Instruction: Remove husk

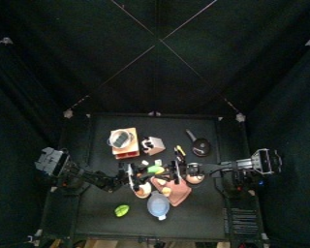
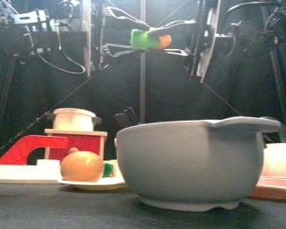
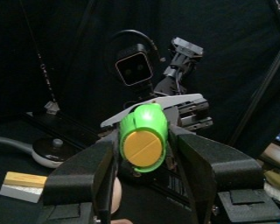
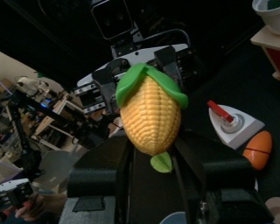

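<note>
High above the table hangs a toy corn, held between both arms. My left gripper is shut on its bright-green husk, whose yellowish end faces that wrist camera. From the other side my right gripper is shut on the yellow cob, with the husk leaves at the cob's far end. In the front view the husk is toward the left arm and the cob toward the right. From above, the two grippers meet over the husk at the table's middle.
A grey bowl stands large at the front edge, with an orange-brown ball on a plate and a red block to its left. A lime-green lump lies front left. A pan and a wooden box stand behind.
</note>
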Controlling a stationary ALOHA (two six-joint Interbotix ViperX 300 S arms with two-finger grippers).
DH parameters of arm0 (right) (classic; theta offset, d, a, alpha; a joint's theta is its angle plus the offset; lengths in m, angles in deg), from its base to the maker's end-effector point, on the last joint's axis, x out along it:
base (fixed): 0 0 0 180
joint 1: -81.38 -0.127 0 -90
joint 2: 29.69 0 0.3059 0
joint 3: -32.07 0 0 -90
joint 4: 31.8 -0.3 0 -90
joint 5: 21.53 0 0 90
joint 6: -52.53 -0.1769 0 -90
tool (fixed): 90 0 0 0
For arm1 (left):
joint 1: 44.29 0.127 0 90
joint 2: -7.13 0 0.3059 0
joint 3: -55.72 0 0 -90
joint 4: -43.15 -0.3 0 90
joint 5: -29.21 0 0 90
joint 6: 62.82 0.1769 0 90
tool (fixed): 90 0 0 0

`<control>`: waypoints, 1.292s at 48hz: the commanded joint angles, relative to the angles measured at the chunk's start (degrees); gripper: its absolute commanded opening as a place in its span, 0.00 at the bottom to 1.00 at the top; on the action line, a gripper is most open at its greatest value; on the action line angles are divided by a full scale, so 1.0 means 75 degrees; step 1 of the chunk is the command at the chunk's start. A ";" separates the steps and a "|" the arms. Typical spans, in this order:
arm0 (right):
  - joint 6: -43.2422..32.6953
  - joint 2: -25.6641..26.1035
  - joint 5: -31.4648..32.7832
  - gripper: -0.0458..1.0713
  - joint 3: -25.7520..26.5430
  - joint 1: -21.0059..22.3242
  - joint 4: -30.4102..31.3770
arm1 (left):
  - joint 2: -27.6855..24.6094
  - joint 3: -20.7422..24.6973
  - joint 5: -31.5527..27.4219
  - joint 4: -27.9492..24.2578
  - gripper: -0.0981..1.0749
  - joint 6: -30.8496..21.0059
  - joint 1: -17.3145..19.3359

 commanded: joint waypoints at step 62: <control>-0.0199 0.0328 0.1781 0.33 -0.0340 -0.1078 0.0094 | 0.0305 -0.0445 0.0316 -0.0047 0.70 0.0047 0.0000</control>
